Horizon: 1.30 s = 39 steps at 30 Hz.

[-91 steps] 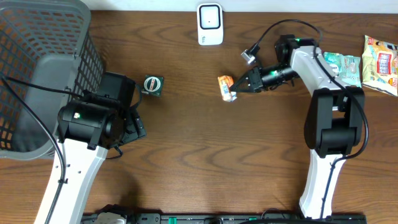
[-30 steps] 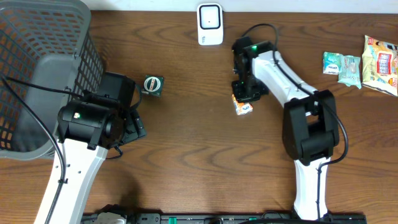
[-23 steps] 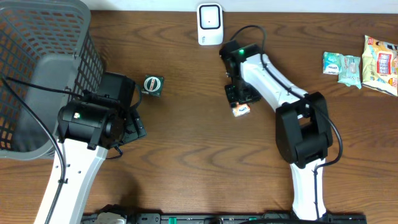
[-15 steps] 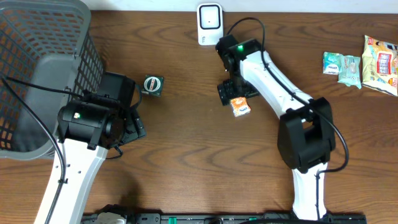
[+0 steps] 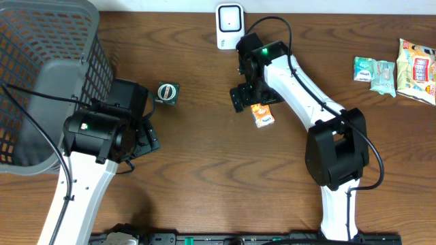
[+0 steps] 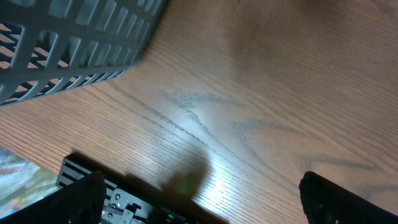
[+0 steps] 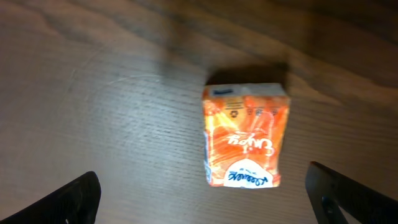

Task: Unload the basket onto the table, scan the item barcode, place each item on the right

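Jaws on the left gripper stand wide and empty near the desk's left edge. Toward the far edge, mid-desk, the orange packet lies flat: light, soft-sided, likely slick, best pinched across its long sides. The right gripper hovers above it, pointing down, spread wide, holding nothing.

Grey mesh basket lies far left; a dark green packet near it; snack packets far right.
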{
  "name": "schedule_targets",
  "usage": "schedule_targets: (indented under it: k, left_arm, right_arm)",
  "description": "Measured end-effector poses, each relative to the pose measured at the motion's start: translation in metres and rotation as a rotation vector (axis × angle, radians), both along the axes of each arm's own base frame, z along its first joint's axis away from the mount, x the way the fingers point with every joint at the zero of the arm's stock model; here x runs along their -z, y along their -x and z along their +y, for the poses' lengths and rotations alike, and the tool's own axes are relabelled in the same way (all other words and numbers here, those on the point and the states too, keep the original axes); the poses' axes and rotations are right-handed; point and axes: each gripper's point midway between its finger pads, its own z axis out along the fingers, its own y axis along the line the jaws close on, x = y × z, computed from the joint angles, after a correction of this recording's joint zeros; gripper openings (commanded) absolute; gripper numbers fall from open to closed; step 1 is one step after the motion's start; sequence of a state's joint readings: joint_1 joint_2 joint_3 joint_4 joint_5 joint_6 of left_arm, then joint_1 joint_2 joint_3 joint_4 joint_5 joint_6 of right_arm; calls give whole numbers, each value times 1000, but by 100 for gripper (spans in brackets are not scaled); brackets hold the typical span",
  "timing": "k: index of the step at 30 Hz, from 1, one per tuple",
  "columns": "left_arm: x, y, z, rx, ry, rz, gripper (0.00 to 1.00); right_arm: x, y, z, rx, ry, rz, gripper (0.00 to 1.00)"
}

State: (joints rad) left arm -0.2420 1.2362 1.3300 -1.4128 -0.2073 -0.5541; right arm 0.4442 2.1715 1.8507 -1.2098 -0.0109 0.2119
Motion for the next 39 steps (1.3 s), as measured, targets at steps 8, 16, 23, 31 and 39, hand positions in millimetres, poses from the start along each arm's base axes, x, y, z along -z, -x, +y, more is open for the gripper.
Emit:
schedule_targets:
  k: [8,16,23,31,39]
  left_arm:
    - [0,0,0,0,0,0,98]
    - [0,0,0,0,0,0,98]
    - [0,0,0,0,0,0,98]
    - [0,0,0,0,0,0,98]
    - [0,0,0,0,0,0,98]
  right_arm:
    - [0,-15,-32,72,60,-32,75]
    - [10,-23,-46,91,53,-43,70]
    - [31,-10,-38,52,4,4,58]
    - [53,0,-42,59,-27,38,30]
    - [54,1,-39,61,-84,53,1]
